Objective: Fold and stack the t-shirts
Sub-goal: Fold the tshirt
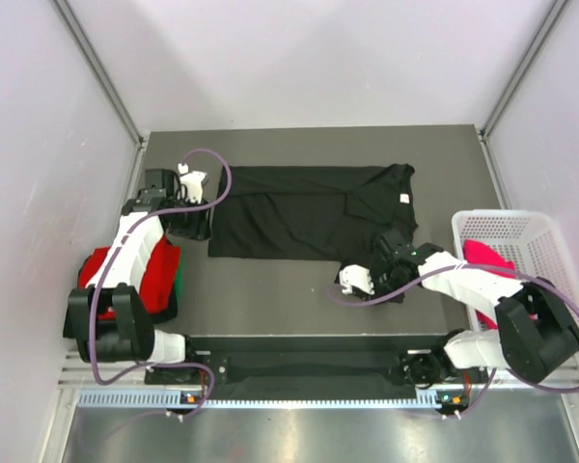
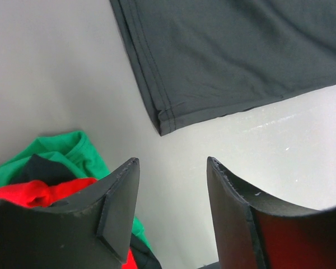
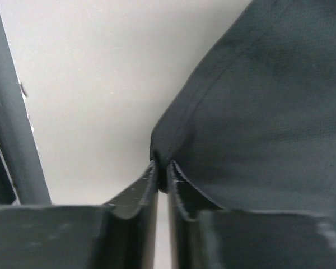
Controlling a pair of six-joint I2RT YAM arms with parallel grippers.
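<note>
Across the middle of the table [image 1: 270,299] lies the black t-shirt [image 1: 299,212], partly folded. The right gripper [image 3: 161,168] pinches its near right edge. The left gripper [image 2: 173,162] hovers with its fingers apart beside its near left corner. The red shirt [image 2: 33,193] and the green shirt [image 2: 67,148] are piled at the far left, and the magenta shirt [image 1: 487,258] lies in the basket [image 1: 531,231] on the right.

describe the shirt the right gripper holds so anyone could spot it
In the middle of the table the black shirt lies spread out, the right gripper pinching its near edge. A red shirt and a green shirt are piled at the left edge, a pink one sits in the basket; only this one lies flat, showing a white neck label.
</note>
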